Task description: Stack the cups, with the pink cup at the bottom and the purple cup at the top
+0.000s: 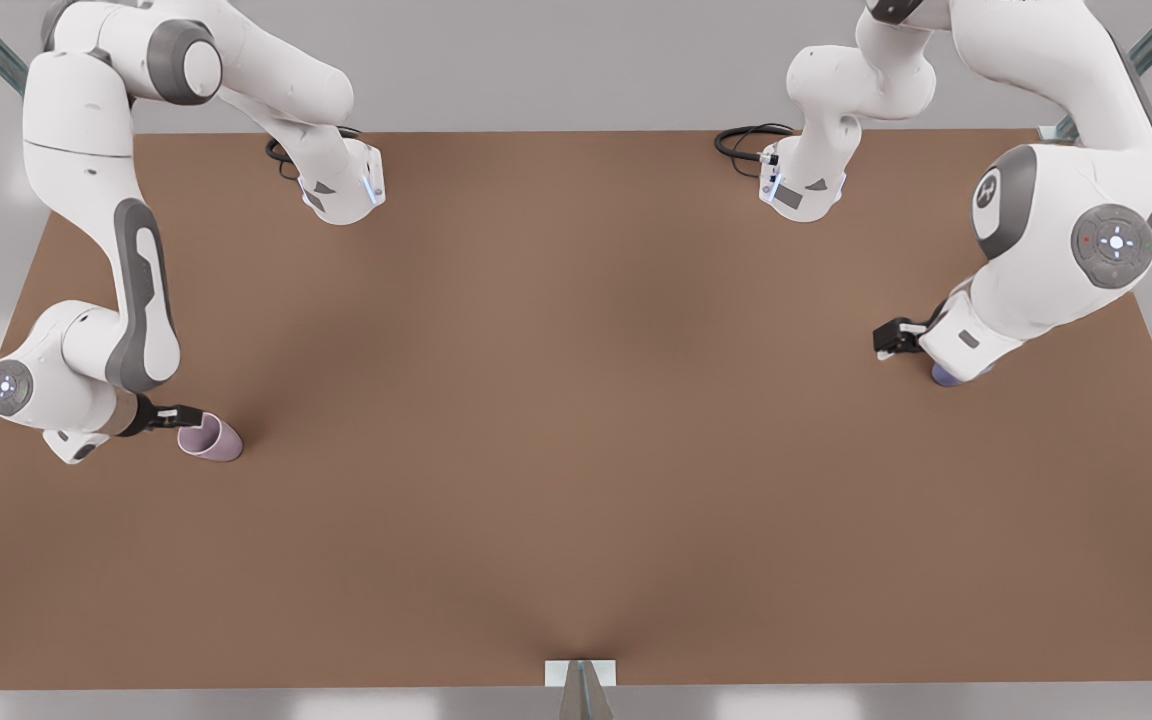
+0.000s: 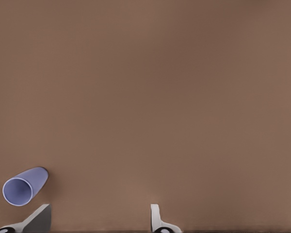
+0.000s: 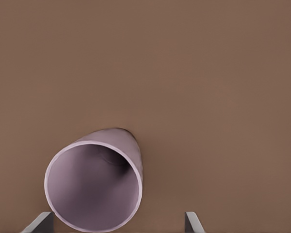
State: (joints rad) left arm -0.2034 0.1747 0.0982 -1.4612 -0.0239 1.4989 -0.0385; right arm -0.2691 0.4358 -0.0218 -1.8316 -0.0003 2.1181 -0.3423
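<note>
1. Your right hand (image 1: 188, 420), at the lower left of the front view, is hovering just beside the small tapered mauve-pink cup (image 1: 210, 438), which is standing on the brown worktop (image 1: 576, 420). In its wrist view the fingers (image 3: 39, 224) are spread wide, gripping nothing, with the pink cup (image 3: 93, 187) between them and offset toward one finger. Closing from here is risking a push that tips the cup instead of a grip.
2. Your left hand (image 1: 901, 338), at the right of the front view, is hanging above the small tapered bluish-lavender cup (image 1: 948, 375), which the arm is mostly covering. In its wrist view the fingers (image 2: 156, 218) are open and empty, and the lavender cup (image 2: 24, 186) is sitting outside them, beyond one finger. Descending now is likely missing it or knocking it over.
3. The two cups are sitting well apart across the worktop, so you are facing a long carry; a shallow rim grip could be slipping on the tapered wall.
</note>
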